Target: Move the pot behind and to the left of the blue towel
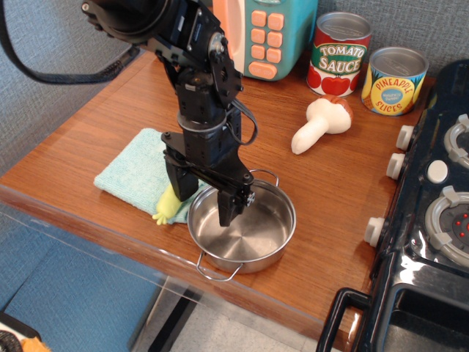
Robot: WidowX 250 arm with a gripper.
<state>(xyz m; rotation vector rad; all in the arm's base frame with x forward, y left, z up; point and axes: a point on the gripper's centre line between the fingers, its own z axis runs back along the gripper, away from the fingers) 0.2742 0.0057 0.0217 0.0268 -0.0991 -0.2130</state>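
The shiny steel pot [249,235] with two wire loop handles sits near the table's front edge, right of the blue towel [135,172]. My black gripper [201,207] is open and straddles the pot's left rim: one finger is inside the pot, the other outside by the towel. A yellow corn toy [165,207] lies on the towel's near right corner, mostly hidden behind the gripper. The pot rests on the wood, not lifted.
A teal toy microwave [267,33] stands at the back. A tomato sauce can [339,53], a pineapple can [394,79] and a toy mushroom [322,123] lie at the back right. A black toy stove [432,220] fills the right side.
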